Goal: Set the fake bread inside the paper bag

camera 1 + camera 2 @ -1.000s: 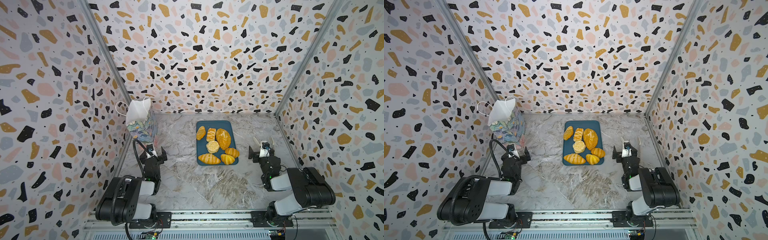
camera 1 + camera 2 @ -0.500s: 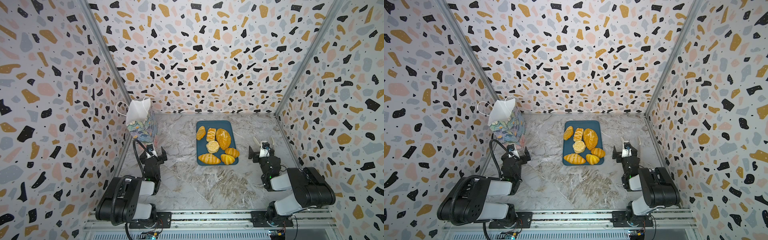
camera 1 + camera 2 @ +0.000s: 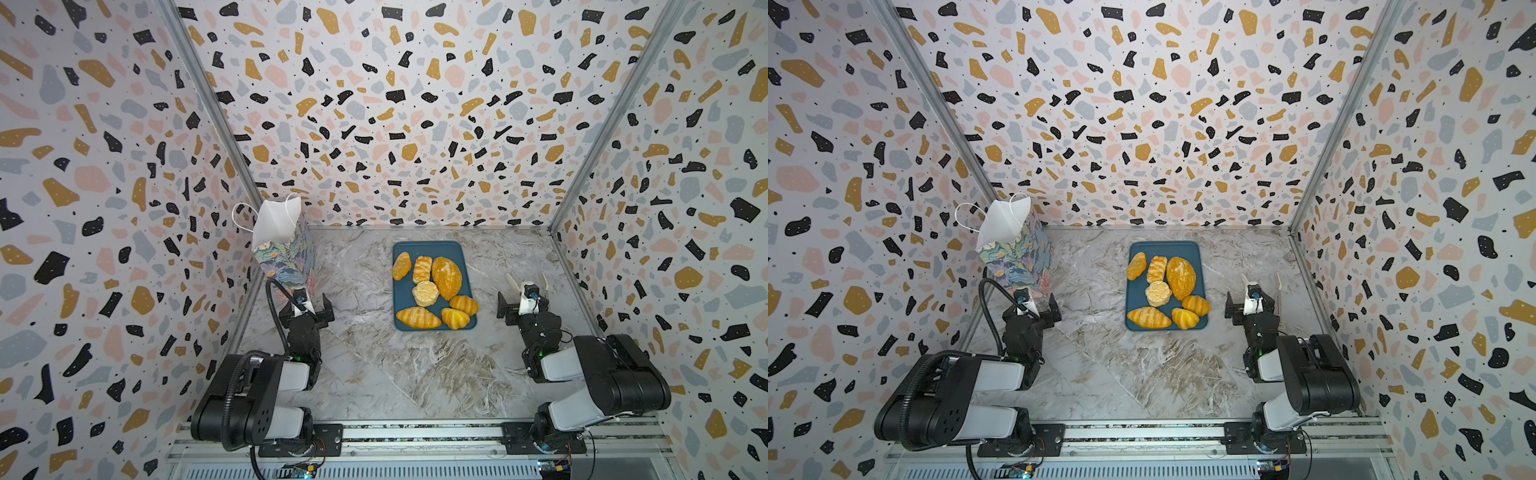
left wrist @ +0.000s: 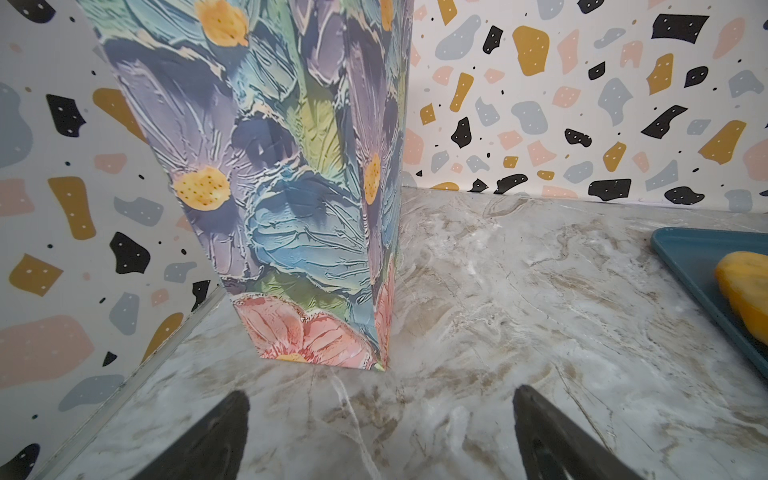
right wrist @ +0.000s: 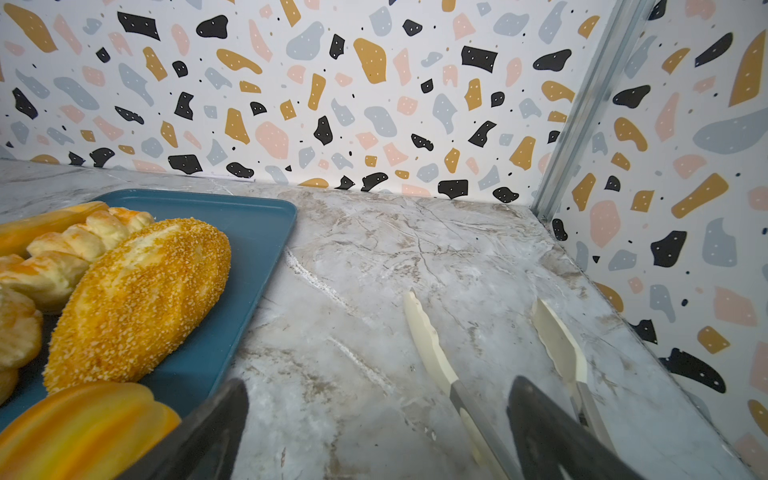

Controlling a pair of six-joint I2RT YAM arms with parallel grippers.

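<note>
Several pieces of fake bread lie on a dark-blue tray mid-table: a seeded oval loaf, a plaited pastry, a pale round bun, a croissant and ridged rolls. The floral paper bag stands upright in the back left corner, its white mouth open. My left gripper sits low just in front of the bag's base, open and empty. My right gripper rests right of the tray, open, holding nothing.
Cream tongs lie on the marble table beneath my right gripper, tips pointing towards the back wall. Patterned walls close in the left, back and right sides. A metal rail runs along the front edge.
</note>
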